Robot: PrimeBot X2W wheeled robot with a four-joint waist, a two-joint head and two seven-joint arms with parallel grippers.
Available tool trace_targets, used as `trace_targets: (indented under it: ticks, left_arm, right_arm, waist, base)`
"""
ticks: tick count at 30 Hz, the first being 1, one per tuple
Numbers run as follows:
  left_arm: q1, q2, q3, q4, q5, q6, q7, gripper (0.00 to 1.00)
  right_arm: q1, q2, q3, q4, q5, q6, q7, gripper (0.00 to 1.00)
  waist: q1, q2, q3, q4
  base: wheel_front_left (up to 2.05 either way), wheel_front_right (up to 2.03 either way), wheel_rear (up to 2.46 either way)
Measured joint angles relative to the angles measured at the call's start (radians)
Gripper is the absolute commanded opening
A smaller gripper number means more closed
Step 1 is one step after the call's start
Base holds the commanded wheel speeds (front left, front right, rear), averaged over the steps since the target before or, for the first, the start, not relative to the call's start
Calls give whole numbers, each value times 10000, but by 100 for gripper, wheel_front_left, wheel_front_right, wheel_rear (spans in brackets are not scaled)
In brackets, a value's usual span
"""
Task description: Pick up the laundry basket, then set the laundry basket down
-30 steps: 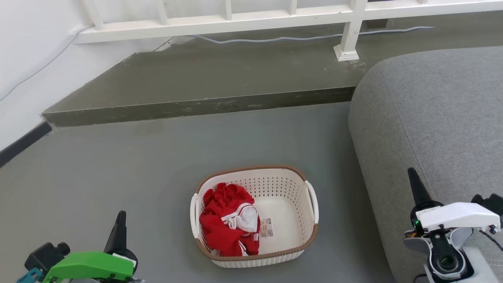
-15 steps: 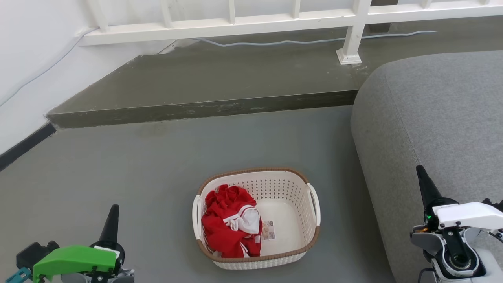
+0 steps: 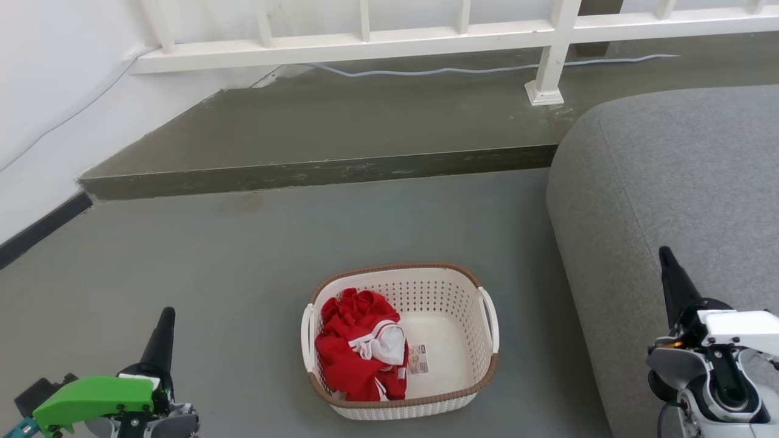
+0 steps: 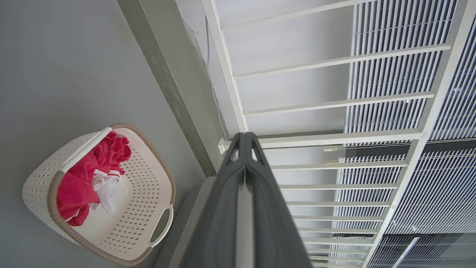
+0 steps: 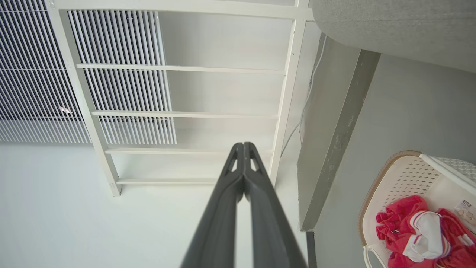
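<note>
The left gripper (image 3: 163, 325), a pair of long dark fingers on a green-capped wrist, has its fingers pressed together down their length with the tips meeting, as the left wrist view shows. It holds nothing and hangs in the air, well apart from the laundry basket (image 3: 438, 295) on that basket's left. The right gripper (image 3: 669, 271), dark fingers on a white wrist, is likewise closed tip to tip and empty. It is well apart from the basket on its right, in front of the grey fabric sofa (image 3: 669, 182).

The basket is a cream-white perforated plastic tub, rounded-rectangular, with a brown woven-look rim and a white handle on each short side. It stands upright on the grey floor (image 3: 213, 274), between the two grippers and just left of the sofa. Inside, a crumpled red garment with white trim (image 3: 350, 359) fills the left half, and a small printed label (image 3: 417, 359) lies on the bare bottom beside it. Beyond the basket runs a raised dark step (image 3: 316, 170) under a white railing (image 3: 365, 42).
</note>
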State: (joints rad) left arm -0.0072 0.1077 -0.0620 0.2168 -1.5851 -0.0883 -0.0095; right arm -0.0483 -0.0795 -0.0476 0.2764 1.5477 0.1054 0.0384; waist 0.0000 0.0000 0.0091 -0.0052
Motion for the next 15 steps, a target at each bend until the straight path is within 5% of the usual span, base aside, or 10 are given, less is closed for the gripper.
trace_targets:
  ticks: [15]
  left_arm:
    - [-238, 27, 226, 257, -1101, -230, 190, 0]
  right_arm:
    - [-55, 23, -288, 2, 1009, 90, 213, 0]
  waist:
    - [0, 0, -56, 47]
  base:
    - [0, 0, 0]
